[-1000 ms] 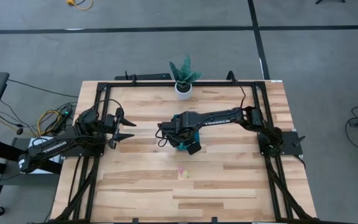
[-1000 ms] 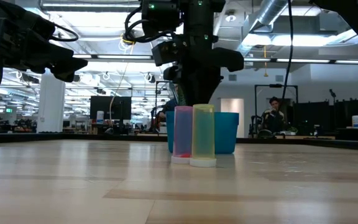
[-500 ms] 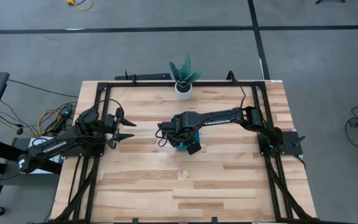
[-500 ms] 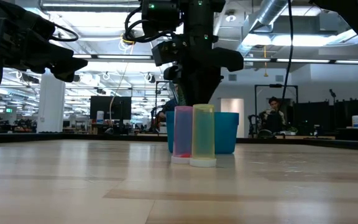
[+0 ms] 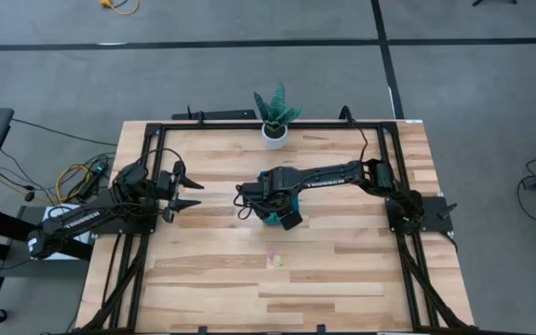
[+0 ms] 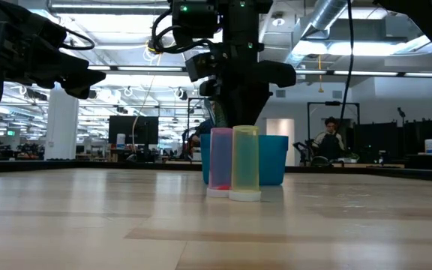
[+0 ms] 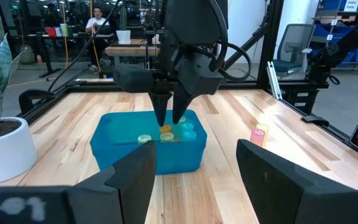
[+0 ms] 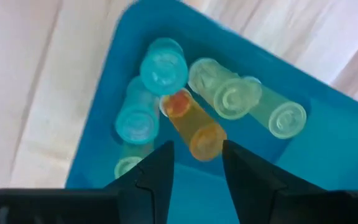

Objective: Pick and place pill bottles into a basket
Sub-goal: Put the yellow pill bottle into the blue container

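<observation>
The teal-blue basket (image 7: 146,148) stands near the table's middle and holds several pill bottles, among them an orange one (image 8: 193,126), teal ones (image 8: 162,65) and pale green ones (image 8: 229,93). My right gripper (image 7: 169,117) hangs just above the basket, pointing down, open and empty. In its own view (image 8: 196,147) the orange bottle lies just beyond the fingertips. A pink bottle (image 6: 220,160) and a yellow bottle (image 6: 245,163) stand upright side by side on the table, nearer the front edge (image 5: 274,256). My left gripper (image 5: 192,191) waits open at the left.
A potted plant in a white pot (image 5: 274,119) stands at the table's far edge, behind the basket. A black frame (image 5: 156,140) runs round the tabletop. Bare wood lies between the basket and the two standing bottles.
</observation>
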Controlling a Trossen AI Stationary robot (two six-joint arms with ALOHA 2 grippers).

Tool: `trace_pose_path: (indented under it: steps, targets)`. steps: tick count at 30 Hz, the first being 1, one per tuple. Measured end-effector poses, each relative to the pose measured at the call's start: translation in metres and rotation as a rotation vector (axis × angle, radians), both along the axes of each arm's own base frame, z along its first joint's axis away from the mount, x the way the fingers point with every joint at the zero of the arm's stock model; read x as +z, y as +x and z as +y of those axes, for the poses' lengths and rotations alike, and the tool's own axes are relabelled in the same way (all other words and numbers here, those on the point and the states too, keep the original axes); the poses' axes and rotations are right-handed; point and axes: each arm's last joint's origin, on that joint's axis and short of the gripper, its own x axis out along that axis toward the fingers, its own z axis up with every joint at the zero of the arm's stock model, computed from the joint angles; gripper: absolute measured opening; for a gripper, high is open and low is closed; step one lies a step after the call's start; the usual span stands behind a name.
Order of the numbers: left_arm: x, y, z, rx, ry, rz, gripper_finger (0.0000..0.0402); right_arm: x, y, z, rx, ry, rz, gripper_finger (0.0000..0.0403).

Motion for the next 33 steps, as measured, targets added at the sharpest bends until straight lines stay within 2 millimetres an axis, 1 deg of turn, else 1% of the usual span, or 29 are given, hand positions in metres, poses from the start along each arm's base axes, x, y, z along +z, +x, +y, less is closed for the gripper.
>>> trace_pose_path:
  steps: [5, 8, 14, 18, 21, 24, 27, 30, 33]
  targets:
    - [0.000, 0.000, 0.000, 0.000, 0.000, 0.000, 0.0213, 0.000, -0.002, -0.001, -0.001, -0.041, 0.017, 0.0128]
    - [0.000, 0.000, 0.000, 0.000, 0.000, 0.000, 0.0213, 0.001, -0.003, 0.002, 0.003, -0.051, 0.028, 0.0127]
    - [0.000, 0.000, 0.000, 0.000, 0.000, -0.001, 0.0213, 0.023, -0.016, 0.017, -0.023, -0.129, 0.013, 0.0128]
    - [0.000, 0.000, 0.000, 0.000, 0.001, -0.001, 0.0213, 0.035, -0.025, 0.035, -0.101, -0.140, -0.004, 0.0128]
    - [0.000, 0.000, 0.000, 0.000, 0.001, -0.002, 0.0213, 0.041, -0.029, 0.056, -0.175, -0.105, -0.045, 0.0127]
    - [0.000, 0.000, 0.000, 0.000, 0.000, 0.000, 0.0213, 0.036, -0.032, 0.078, -0.220, -0.008, -0.025, 0.0128]
    - [0.000, 0.000, 0.000, 0.000, 0.000, -0.001, 0.0213, 0.035, -0.032, 0.097, -0.261, 0.103, -0.033, 0.0131]
    - [0.000, 0.000, 0.000, 0.000, 0.000, -0.001, 0.0213, 0.033, -0.031, 0.107, -0.325, 0.134, -0.051, 0.0136]
    - [0.000, 0.000, 0.000, 0.000, 0.000, -0.001, 0.0213, 0.026, -0.027, 0.110, -0.398, 0.145, -0.057, 0.0145]
